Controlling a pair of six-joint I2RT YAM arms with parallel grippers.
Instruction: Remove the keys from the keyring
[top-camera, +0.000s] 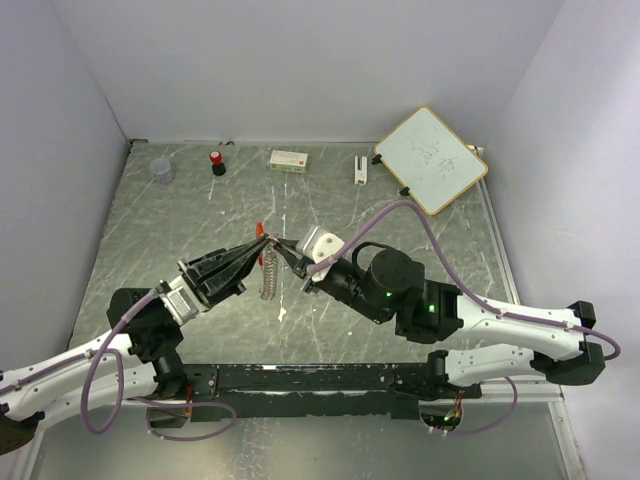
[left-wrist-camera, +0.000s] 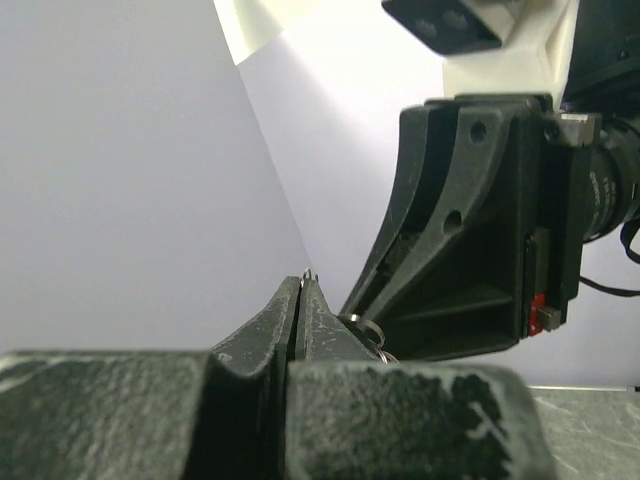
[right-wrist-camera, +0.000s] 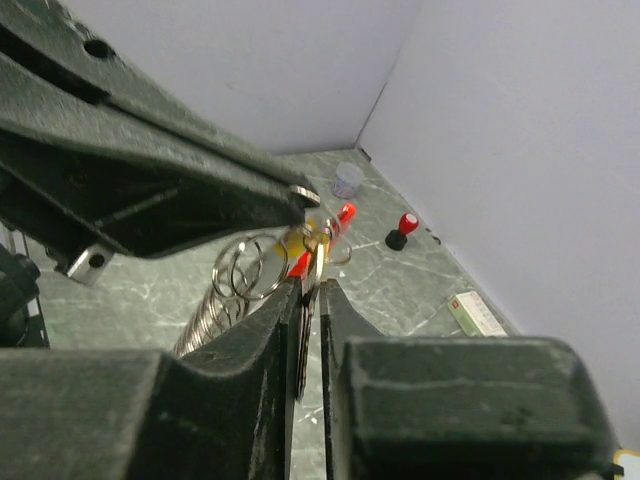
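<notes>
Yellow-headed key: right-wrist view only

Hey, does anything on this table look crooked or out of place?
The whiteboard at the far right corner lies skewed, unlike the box squared to the back edge. A small white scrap lies on the table below the keyring and keys, which the left gripper holds aloft.

We see the keyring as thin, bright metal, its wire loops polished and glinting. Against the keyring, the keys look glossy red and duller yellow. Either side of the keyring, the left gripper and right gripper show matt black, grainy plastic. Beneath the keyring, the table is a smooth, marbled grey surface with a faint sheen.
</notes>
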